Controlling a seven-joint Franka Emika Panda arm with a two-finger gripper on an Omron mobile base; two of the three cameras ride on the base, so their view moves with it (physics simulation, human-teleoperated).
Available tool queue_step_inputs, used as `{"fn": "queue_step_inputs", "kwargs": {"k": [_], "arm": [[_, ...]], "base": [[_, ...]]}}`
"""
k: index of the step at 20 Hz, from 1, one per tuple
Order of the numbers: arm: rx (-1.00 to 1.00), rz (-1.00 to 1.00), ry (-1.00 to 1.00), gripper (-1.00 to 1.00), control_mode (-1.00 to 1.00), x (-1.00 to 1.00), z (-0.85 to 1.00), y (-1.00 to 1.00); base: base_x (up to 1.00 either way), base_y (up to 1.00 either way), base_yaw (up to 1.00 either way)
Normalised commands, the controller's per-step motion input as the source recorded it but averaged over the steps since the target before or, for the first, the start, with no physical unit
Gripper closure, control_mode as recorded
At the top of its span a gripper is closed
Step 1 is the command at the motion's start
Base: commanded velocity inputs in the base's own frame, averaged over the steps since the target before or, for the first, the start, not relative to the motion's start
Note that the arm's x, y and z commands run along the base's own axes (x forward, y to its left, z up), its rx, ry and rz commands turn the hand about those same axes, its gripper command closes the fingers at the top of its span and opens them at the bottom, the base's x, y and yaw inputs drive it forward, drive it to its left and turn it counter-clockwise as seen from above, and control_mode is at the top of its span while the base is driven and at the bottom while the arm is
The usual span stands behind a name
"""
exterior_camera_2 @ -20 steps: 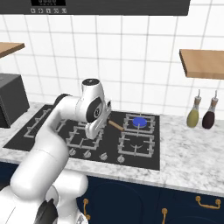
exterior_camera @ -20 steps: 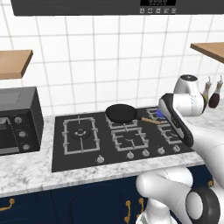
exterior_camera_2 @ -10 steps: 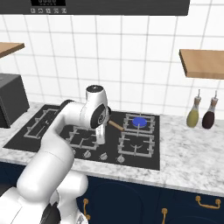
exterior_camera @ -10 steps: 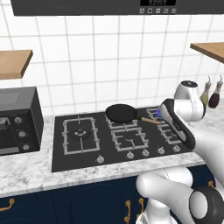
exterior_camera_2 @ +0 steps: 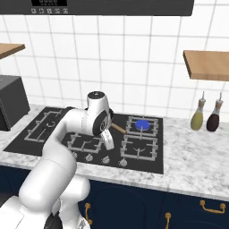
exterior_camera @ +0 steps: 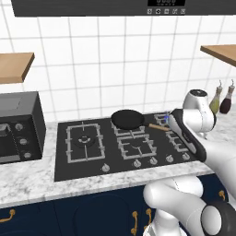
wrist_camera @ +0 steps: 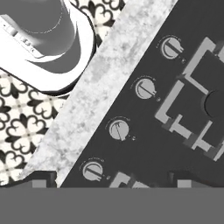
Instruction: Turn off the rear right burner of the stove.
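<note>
- Your pincer [exterior_camera_2: 108,142] hangs low over the front of the stove [exterior_camera_2: 49,134], pointing down at the knob row; its fingers are too small in the right base view to read, and in the hand view just two dark stubs sit at the bottom edge, so you cannot tell how far apart they stand. Nothing appears to be held.
- Looking along the hand, you see four silver knobs [wrist_camera: 119,129] in a slanted line beside the marble counter edge [wrist_camera: 87,92], none of them touched.
- Just beyond the pincer, the frying pan [exterior_camera: 130,119] sits on a rear grate with its wooden handle pointing right.
- The rear right burner [exterior_camera_2: 142,124] lies further back and to the right, and a blue flame is showing on it, so it is lit.
- Your task is therefore barely begun: the approach is under way, but the knob is not gripped and not turned.
- Which knob serves that burner is probably one near the right end; the markings are too small to confirm.
</note>
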Motion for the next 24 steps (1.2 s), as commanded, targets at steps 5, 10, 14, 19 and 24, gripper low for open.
{"fn": "queue_step_inputs", "kwargs": {"k": [5, 10, 14, 19, 24], "arm": [[0.00, 0.11, 0.00, -1.00, -1.00, -0.17, -0.24, 0.02], [0.00, 0.01, 0.08, -1.00, -1.00, -0.01, -0.20, 0.16], [0.00, 0.00, 0.10, -1.00, -1.00, 0.00, -0.21, 0.31], [0.00, 0.00, 0.04, -1.00, -1.00, 0.00, -0.31, 0.21], [0.00, 0.01, 0.00, -1.00, -1.00, 0.00, -0.22, 0.00]], "base": [[0.00, 0.00, 0.00], [0.00, 0.00, 0.00], [0.00, 0.00, 0.00], [0.00, 0.00, 0.00], [0.00, 0.00, 0.00]]}}
